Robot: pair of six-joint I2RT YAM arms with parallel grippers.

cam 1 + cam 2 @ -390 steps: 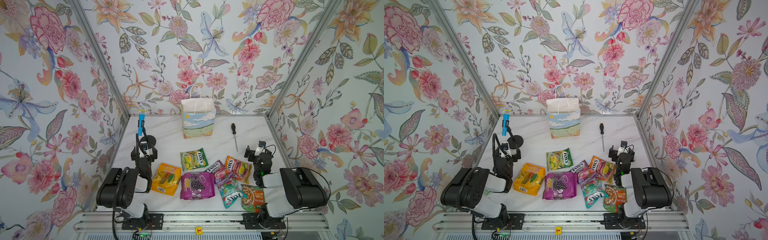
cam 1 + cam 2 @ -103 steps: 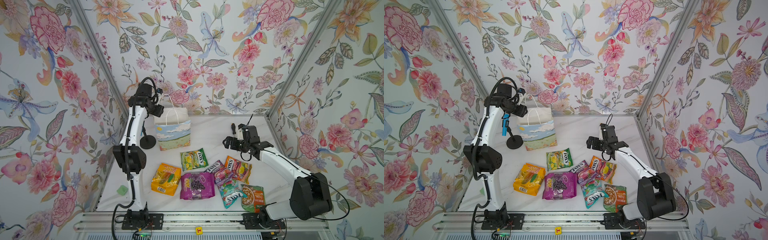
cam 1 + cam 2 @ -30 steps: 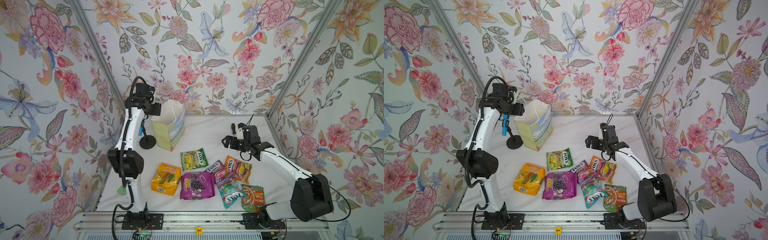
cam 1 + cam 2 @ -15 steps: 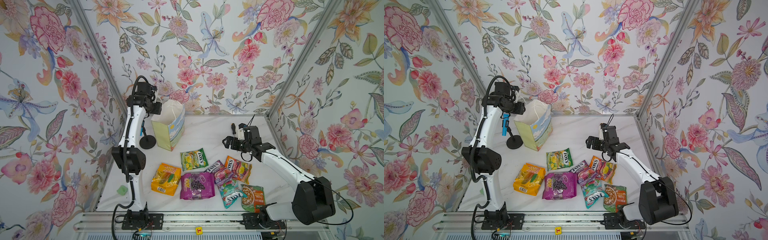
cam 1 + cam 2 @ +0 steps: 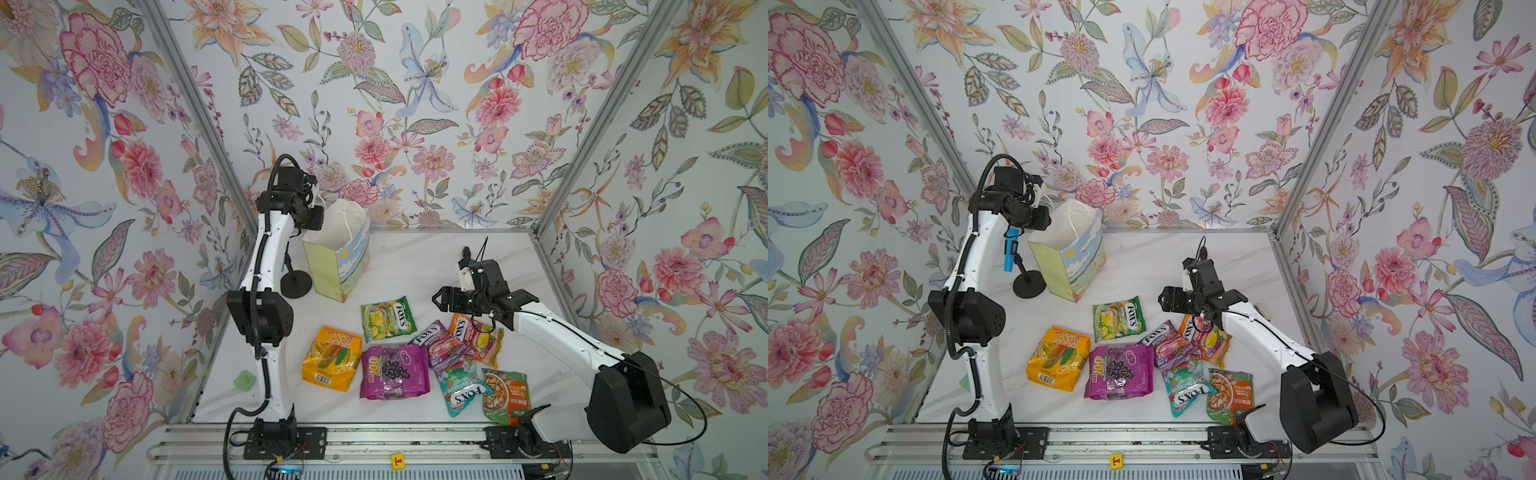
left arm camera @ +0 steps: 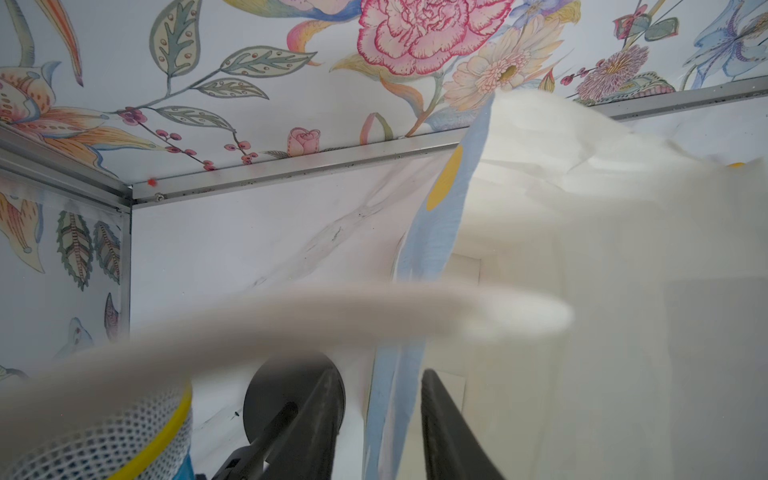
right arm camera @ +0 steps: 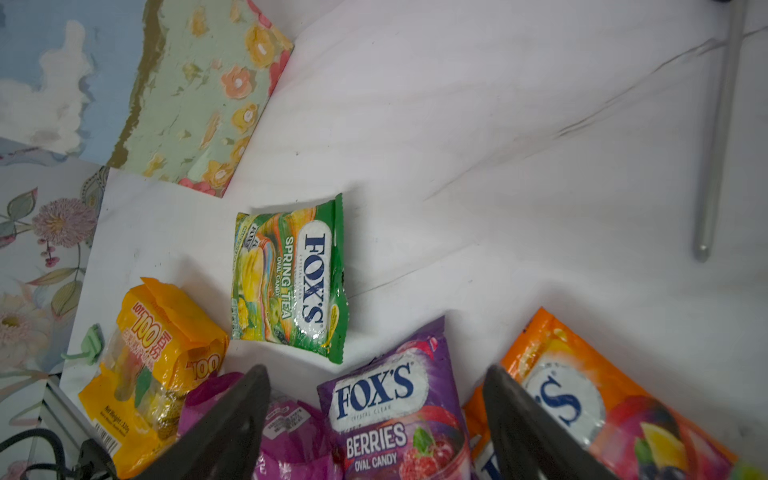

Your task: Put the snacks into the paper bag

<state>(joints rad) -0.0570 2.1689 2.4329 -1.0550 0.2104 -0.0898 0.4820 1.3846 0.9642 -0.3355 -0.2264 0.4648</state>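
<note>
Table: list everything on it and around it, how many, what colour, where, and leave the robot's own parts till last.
table: one, white marble; between flowered walls.
paper bag: one, sky-and-meadow front, yellow-green side, white inside; upright, back left.
snacks: seven, front middle: yellow-orange packet, magenta packet, green packet, purple packet, orange packet, teal packet, green-orange packet.
toy microphone: one, blue on black stand; left of the bag.
screwdriver: one, silver shaft; back right, largely hidden by the right arm.
small green object: one, pale green; table's left edge.
left pincer: one, black; jaws apart astride the bag's rim.
right pincer: one, black; open above the snacks.
</note>
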